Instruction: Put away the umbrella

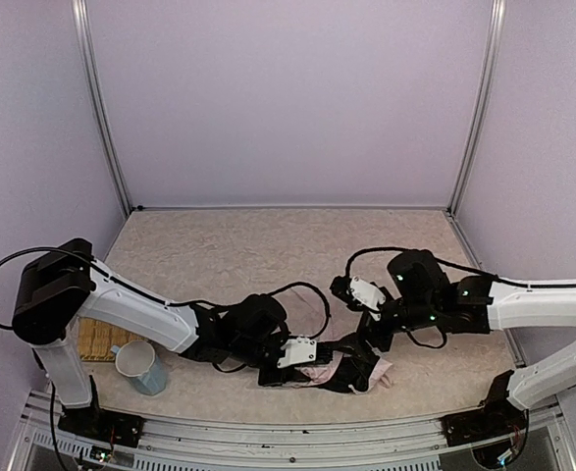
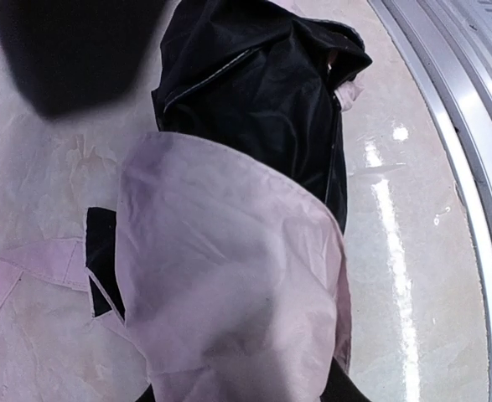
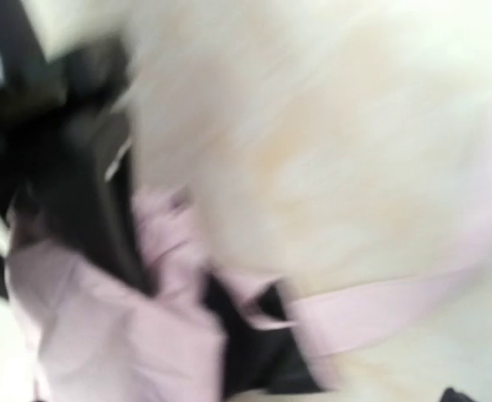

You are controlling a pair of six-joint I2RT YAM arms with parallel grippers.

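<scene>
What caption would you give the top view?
Left arm and right arm reach a crumpled umbrella near the table's front edge.

The left arm (image 1: 130, 312) and right arm (image 1: 548, 304) wear smooth white shells between bulky black joints. Thin black cables (image 1: 307, 285) loop loosely off both. Small green lights (image 1: 401, 278) glow on the right arm. White housings sit behind the left claw (image 1: 317, 373) and right claw (image 1: 371, 334).

Right wrist view all motion blur; umbrella (image 2: 229, 285) cut off at left wrist view's bottom edge
</scene>
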